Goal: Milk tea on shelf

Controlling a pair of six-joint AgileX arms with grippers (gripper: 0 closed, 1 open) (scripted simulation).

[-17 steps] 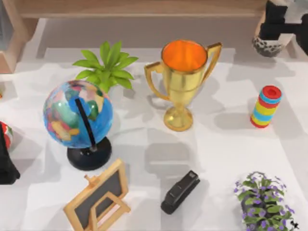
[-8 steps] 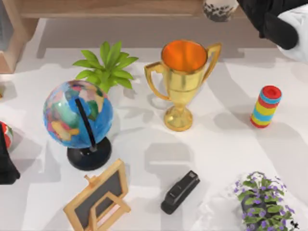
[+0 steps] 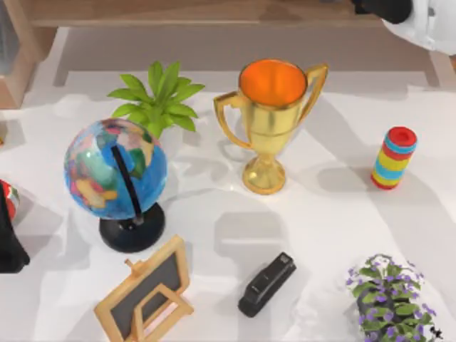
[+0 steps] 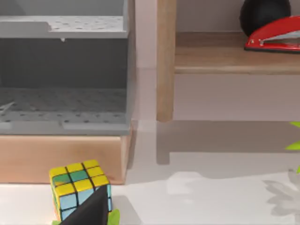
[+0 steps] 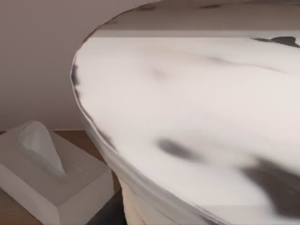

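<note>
The milk tea (image 5: 197, 117) looms very close in the right wrist view, a whitish cup with dark blotches. My right gripper (image 3: 383, 7) is at the top view's upper edge, right of centre, over the shelf (image 3: 178, 13), shut on the cup. The cup itself lies past the top view's upper edge. Beside the cup, a white tissue box (image 5: 47, 178) rests on the shelf's wooden board (image 5: 9, 206). My left arm (image 3: 8, 246) stays parked at the table's left edge.
On the white table stand a gold trophy (image 3: 272, 117), a globe (image 3: 115, 171), a green plant (image 3: 158, 96), a striped cylinder (image 3: 394, 158), a small chalkboard (image 3: 146, 288), a black stapler (image 3: 267, 283) and a purple-flowered plant (image 3: 390, 299). A colour cube (image 4: 79, 187) sits by a grey cabinet (image 4: 65, 70).
My right arm carried the milk tea from the table's far right, up and leftward to the shelf, then farther back; the cup has passed beyond the top view's upper edge.
</note>
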